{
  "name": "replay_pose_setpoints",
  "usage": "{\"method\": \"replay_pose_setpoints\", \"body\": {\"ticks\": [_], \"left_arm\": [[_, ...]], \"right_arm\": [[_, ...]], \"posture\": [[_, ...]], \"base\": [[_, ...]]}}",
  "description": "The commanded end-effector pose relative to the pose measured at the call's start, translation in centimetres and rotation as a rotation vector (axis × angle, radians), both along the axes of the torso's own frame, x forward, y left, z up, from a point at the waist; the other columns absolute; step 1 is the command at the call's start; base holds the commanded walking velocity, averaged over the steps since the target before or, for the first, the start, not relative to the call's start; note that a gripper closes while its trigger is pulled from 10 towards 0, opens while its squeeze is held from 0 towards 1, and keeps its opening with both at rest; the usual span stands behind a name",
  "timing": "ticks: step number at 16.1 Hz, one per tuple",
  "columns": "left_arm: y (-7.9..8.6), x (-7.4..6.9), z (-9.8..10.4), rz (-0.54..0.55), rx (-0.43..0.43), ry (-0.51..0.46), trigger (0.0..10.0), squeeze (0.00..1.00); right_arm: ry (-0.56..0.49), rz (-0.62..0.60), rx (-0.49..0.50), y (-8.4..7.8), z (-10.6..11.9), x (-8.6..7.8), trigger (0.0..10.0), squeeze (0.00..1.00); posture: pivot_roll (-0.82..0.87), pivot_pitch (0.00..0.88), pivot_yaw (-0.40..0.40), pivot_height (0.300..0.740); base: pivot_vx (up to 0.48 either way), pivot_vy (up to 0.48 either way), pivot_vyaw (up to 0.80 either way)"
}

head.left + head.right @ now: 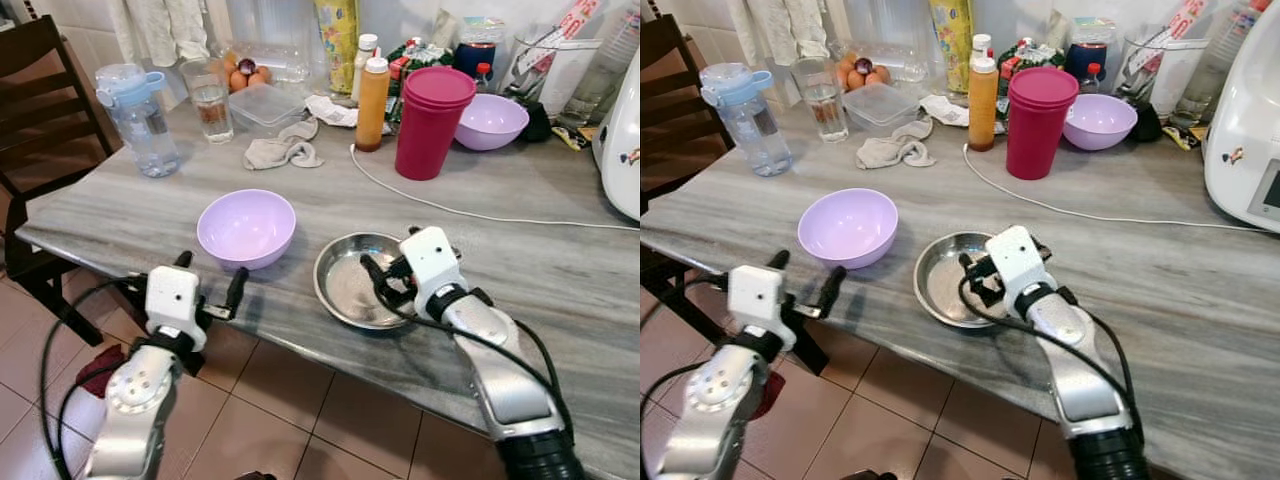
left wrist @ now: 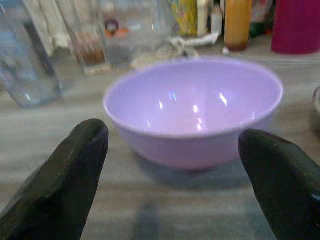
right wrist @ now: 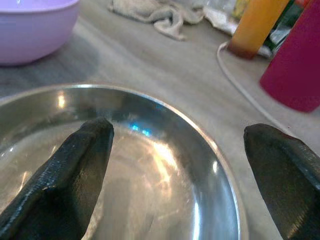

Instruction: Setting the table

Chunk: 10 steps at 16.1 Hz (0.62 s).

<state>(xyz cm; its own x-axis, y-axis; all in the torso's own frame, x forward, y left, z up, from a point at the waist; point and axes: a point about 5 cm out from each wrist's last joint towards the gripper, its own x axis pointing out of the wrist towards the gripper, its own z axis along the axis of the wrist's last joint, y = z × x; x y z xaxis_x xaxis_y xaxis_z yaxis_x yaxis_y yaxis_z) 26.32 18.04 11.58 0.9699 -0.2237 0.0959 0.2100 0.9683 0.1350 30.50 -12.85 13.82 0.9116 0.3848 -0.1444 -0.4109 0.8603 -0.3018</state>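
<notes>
Left eye view: the lilac bowl and the steel plate sit side by side near the front edge of the grey bench, which reads as a place setting laid within reach of a diner. The left end effector hovers just off the bench edge, near the bowl, its 2 fingers spread wide and empty. The right end effector hangs over the plate's right side, fingers apart, holding nothing. Clutter is pushed to the far side, probably to keep the near strip free: a magenta cup stack, an orange sauce bottle, a second lilac bowl, a water bottle, a glass, a crumpled cloth. A white cable trails across the bench.

Right eye view: a white appliance stands at the far right; its small sticker is too small to read, as are the bottle labels.

Left wrist view: the fingers frame the bowl, very close to it, lined up as if for a grasp.

Right wrist view: the fingers straddle the plate's rim, with 1 over the plate's inside. No legible writing.
</notes>
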Motion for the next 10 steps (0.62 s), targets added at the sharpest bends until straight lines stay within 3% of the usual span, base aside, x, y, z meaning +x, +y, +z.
{"method": "replay_pose_setpoints", "body": {"ticks": [1, 2, 5, 10], "left_arm": [[0.1, -0.4, 0.5, -0.019, 0.022, -0.024, 10.0, 0.00], [0.0, -0.7, 0.7, -0.028, 0.022, -0.031, 10.0, 0.00], [-0.1, -1.1, 0.6, -0.036, 0.027, -0.029, 10.0, 0.00], [-1.0, -1.1, 1.8, -0.078, -0.007, -0.070, 10.0, 0.00]], "right_arm": [[0.010, 0.016, 0.002, 0.0, 0.3, 0.1, 10.0, 0.12], [0.040, 0.030, -0.011, -0.1, 0.1, 0.1, 10.0, 0.00], [0.098, 0.073, -0.024, 0.1, -0.5, 0.2, 10.0, 0.00], [0.176, 0.139, -0.004, 1.9, -1.6, 0.9, 10.0, 0.00]], "posture": [[-0.15, 0.085, 0.038, 0.740], [-0.15, 0.088, 0.034, 0.740], [-0.15, 0.088, 0.034, 0.740], [-0.14, 0.091, 0.032, 0.740]], "base": [[0.000, 0.000, 0.00], [0.000, 0.000, 0.00], [0.000, 0.000, 0.00], [0.000, 0.000, 0.00]]}}
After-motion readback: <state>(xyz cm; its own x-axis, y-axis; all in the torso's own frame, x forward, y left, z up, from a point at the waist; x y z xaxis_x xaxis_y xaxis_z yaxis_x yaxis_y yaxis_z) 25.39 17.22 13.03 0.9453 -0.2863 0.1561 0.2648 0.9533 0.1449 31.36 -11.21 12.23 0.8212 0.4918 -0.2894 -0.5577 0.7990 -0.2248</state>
